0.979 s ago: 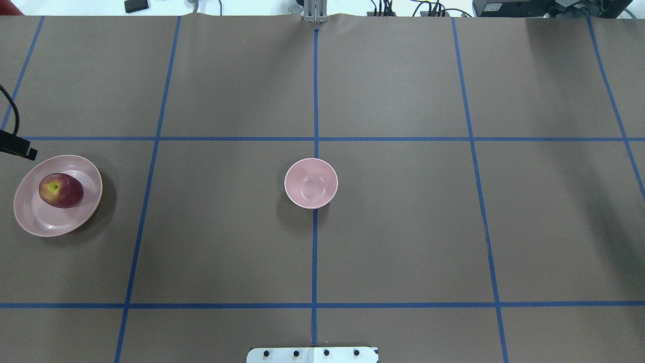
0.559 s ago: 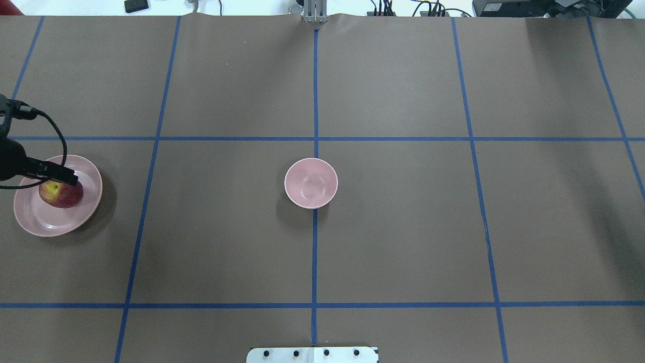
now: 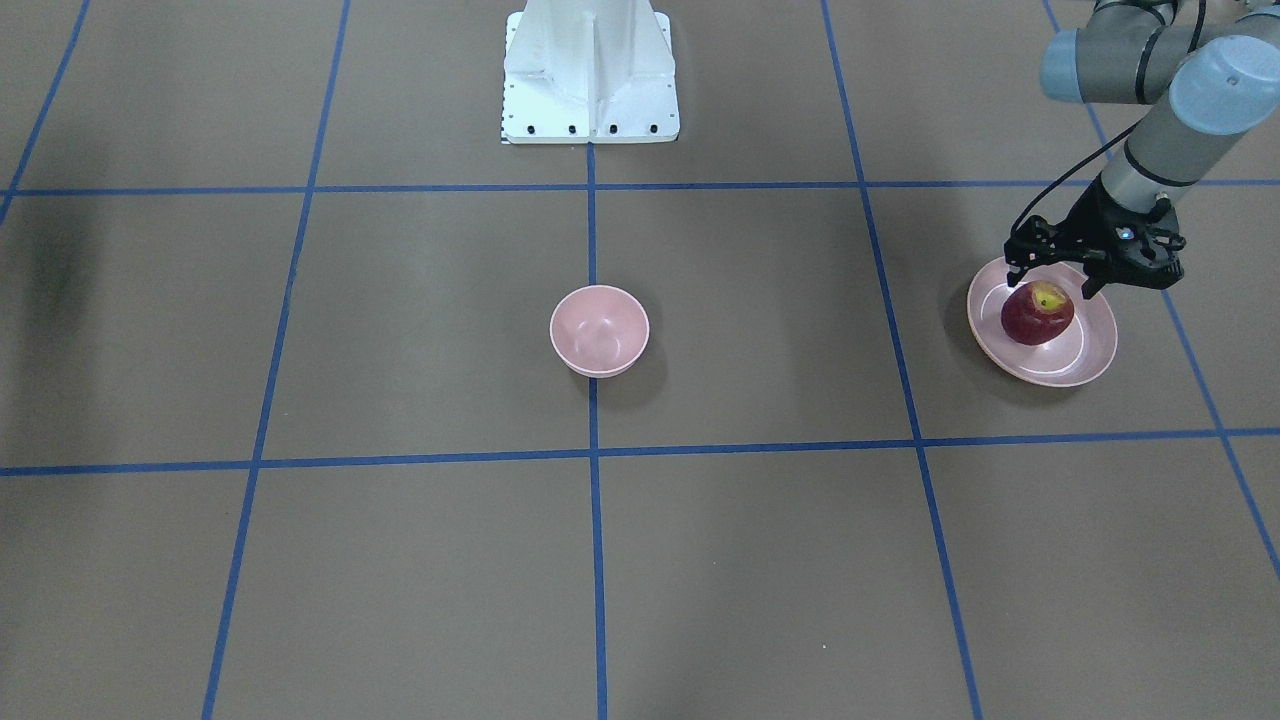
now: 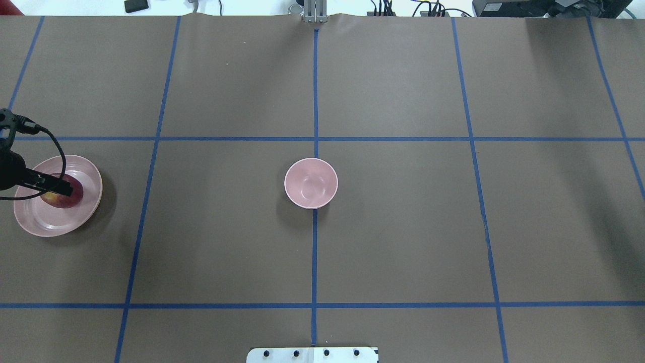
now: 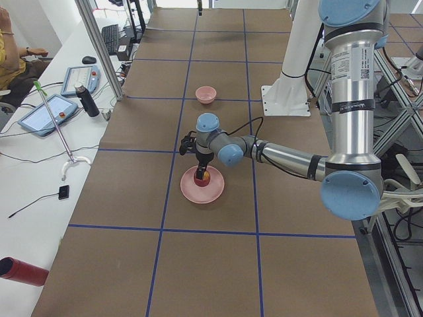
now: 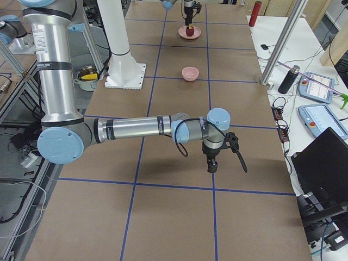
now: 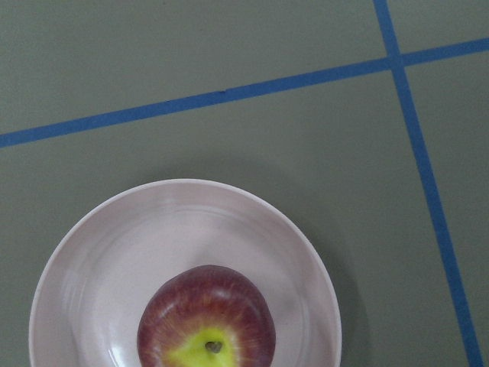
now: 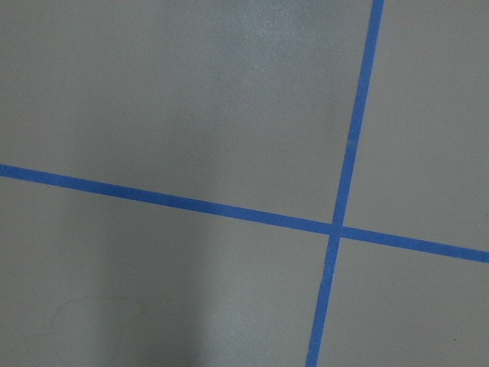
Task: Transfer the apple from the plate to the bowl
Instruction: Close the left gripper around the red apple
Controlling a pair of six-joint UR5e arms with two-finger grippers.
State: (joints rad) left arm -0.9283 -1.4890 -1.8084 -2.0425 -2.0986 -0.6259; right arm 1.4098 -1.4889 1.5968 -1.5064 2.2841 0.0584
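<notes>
Your left gripper [image 3: 1049, 281] hung spread over the apple [image 3: 1037, 318] on the plate [image 3: 1088, 355]; your right gripper was empty, but I couldn't tell whether it was open or closed.

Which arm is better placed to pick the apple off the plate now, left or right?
Left. The left gripper hangs open right over the apple on the plate, with a finger on either side. The right gripper is far off, beyond the bowl.
</notes>
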